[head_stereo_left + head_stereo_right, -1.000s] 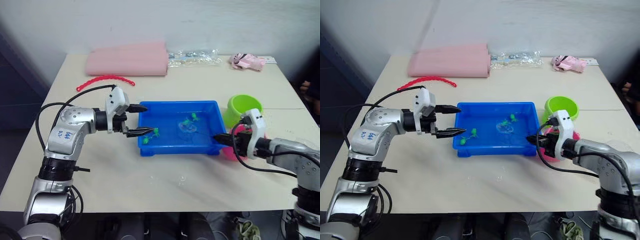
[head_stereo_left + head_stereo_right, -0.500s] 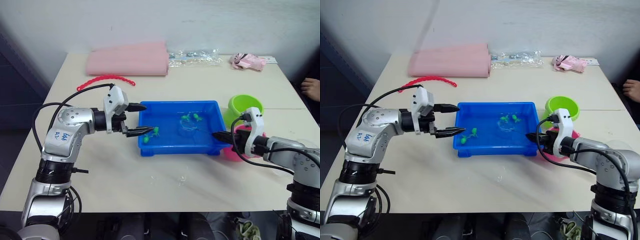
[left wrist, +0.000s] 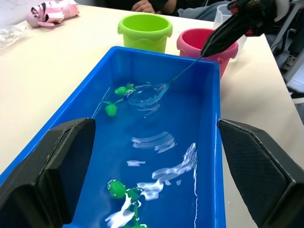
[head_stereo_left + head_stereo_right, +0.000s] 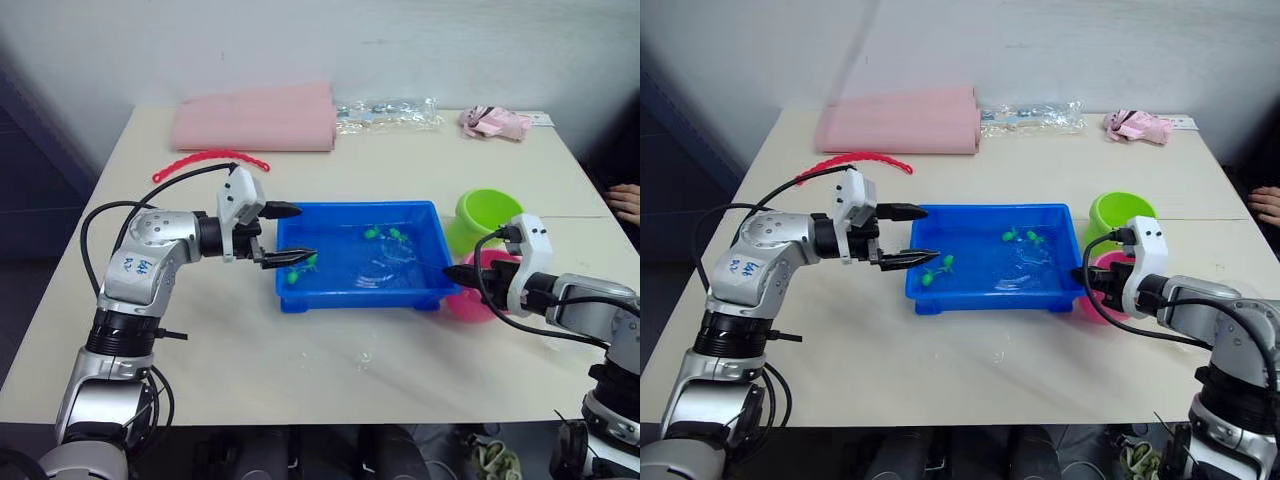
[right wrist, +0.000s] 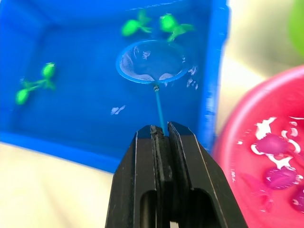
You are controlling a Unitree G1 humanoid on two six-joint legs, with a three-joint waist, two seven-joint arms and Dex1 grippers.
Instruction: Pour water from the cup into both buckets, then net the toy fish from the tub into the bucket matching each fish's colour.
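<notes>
Net point(image 5: 151, 61) in right pincer point(image 5: 161, 130).

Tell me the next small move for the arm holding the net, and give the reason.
Probably push the net forward a little and slip its hoop under the two green fish just beyond it. The right claw is shut on the net's handle, the mesh looks empty, pink fish already lie in the pink bucket, and green ones remain in the tub.

tub point(image 4: 330, 290): bright blue | toy fish point(image 3: 111, 109): green in tub, magenta in pink bucket point(image 5: 266, 156) | other bucket point(image 4: 488, 215): lime green | net point(image 5: 152, 61): light blue hoop | worktop point(image 4: 300, 350): cream | folded cloth point(image 4: 255, 118): pink
</notes>
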